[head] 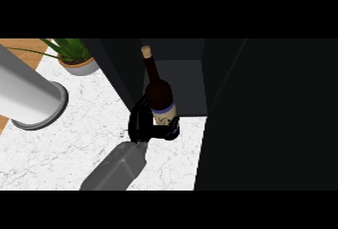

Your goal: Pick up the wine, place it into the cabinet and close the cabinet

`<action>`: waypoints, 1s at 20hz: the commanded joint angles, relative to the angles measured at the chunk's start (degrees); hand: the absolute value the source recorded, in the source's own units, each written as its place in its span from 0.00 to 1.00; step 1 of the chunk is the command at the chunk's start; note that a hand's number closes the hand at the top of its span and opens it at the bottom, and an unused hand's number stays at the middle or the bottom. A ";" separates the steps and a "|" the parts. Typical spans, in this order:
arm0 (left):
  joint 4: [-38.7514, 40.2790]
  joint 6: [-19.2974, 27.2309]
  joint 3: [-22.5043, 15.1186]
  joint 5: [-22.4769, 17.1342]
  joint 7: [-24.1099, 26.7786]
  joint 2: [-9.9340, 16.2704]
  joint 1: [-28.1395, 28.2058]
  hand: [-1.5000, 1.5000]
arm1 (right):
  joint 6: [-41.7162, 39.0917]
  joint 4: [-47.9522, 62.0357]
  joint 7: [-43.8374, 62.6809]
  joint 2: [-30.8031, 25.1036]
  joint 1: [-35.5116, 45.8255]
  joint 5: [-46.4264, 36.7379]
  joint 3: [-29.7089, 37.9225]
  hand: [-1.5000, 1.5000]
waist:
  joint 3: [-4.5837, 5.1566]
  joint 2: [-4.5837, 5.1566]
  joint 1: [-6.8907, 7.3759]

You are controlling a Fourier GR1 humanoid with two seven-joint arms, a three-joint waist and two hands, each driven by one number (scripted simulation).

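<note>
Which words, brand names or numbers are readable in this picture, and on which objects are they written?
No text can be read.
The wine bottle, held by the left hand at the open cabinet, carries a pale label with dark marks: too blurred to read.
The plant pot shows no writing.

White marbled counter [66, 152] under me. On it: potted plant [76, 58] far left, dark cabinet [264, 116] right, a grey cylinder [30, 96], possibly resting there.

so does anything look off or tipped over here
Nothing stands out. The wine bottle is upright in the hand at the open cabinet; the potted plant stands upright too.
</note>
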State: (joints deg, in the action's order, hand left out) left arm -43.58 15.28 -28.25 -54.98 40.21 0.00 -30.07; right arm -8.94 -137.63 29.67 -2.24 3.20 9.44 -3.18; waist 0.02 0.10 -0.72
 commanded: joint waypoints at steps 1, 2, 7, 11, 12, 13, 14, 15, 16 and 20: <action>2.83 4.67 -2.78 -6.92 0.45 0.00 -5.82 1.00 | -0.20 -0.64 1.22 -0.84 0.54 2.85 1.75 0.00 | 0.01 0.10 -0.62; 3.64 0.97 0.88 -3.49 -1.96 0.00 -4.78 1.00 | -1.42 0.45 -2.72 0.53 -2.79 -0.21 -1.16 0.00 | -0.01 0.00 -0.02; 9.38 1.79 -2.69 -11.77 4.02 0.00 -9.88 1.00 | 0.52 1.01 -2.21 1.50 0.13 -3.06 -2.99 0.00 | 0.04 0.24 -1.09; 17.70 -4.07 6.40 -5.11 0.32 0.00 -15.75 1.00 | -0.01 0.71 -1.87 0.14 0.28 -0.02 0.42 0.00 | 0.00 0.14 -0.21; 14.01 2.58 0.87 -10.21 2.52 -0.01 -16.42 1.00 | -0.03 2.54 -2.04 0.18 1.49 -1.17 -0.40 0.00 | 0.03 0.30 -1.16; 12.66 0.51 5.21 -5.90 -1.16 0.00 -14.87 1.00 | -0.55 0.24 -2.81 0.70 -3.25 0.33 -0.12 0.00 | -0.02 -0.04 0.08; 18.36 -2.73 7.55 -6.09 -1.60 0.33 -18.79 1.00 | 0.69 3.16 0.15 -0.76 4.11 1.41 2.19 0.00 | 0.01 0.19 -0.08; 20.85 -2.89 8.42 -6.59 -2.41 0.37 -22.41 1.00 | -0.14 1.89 -2.12 0.69 0.38 0.26 -0.71 0.00 | 0.01 0.31 -0.64; 21.54 -2.19 8.63 -6.69 -2.30 0.00 -23.40 1.00 | 0.63 2.86 -1.97 0.23 2.90 0.18 1.04 0.00 | 0.01 0.33 -0.63; 23.13 -0.76 8.06 -7.18 -4.63 0.00 -26.12 1.00 | -3.06 4.26 -6.18 -0.62 -1.98 0.33 0.67 0.00 | -0.03 0.32 -0.86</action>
State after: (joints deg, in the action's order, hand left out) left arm -23.11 13.81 -22.07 -61.91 38.16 -0.01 -51.55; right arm -9.52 -135.89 27.13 -2.10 2.89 9.48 -3.27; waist 0.07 0.42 -1.57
